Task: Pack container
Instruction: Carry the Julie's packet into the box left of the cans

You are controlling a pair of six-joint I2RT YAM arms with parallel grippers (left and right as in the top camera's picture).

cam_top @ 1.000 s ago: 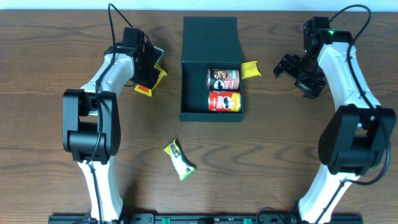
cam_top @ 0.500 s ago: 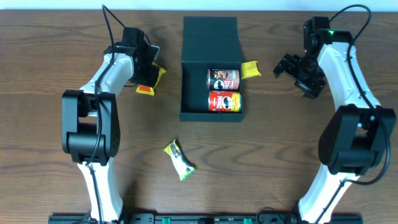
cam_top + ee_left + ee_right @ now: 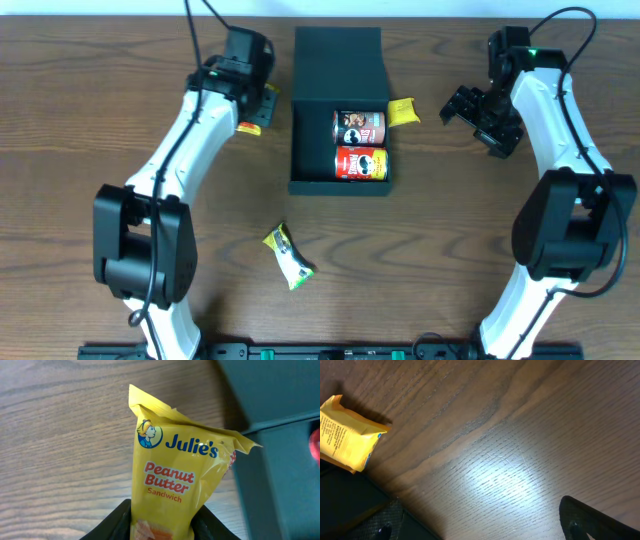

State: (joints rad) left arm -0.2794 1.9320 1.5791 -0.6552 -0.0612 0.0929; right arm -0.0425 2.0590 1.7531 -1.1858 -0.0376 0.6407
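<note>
Left wrist view shows my left claw (image 3: pixel 162 527) shut on the bottom end of a yellow peanut butter packet (image 3: pixel 170 475), with one finger on each side of it. The container (image 3: pixel 312 150) sits in the middle of the table (image 3: pixel 90 60) with its lid flipped back. I hang just beside its left side, up near the lid. A brown can (image 3: pixel 359 127) and a red can (image 3: pixel 360 163) lie inside on the right, so the left side looks like the free spot. I think I should carry the packet high enough to clear the wall and stop over that bare spot. Then I should go down low and only then let go, so it does not land on the cans or bounce out. My right claw (image 3: pixel 462 106) is wide and holds nothing, well off to the right of the container. It is best if it waits there.
</note>
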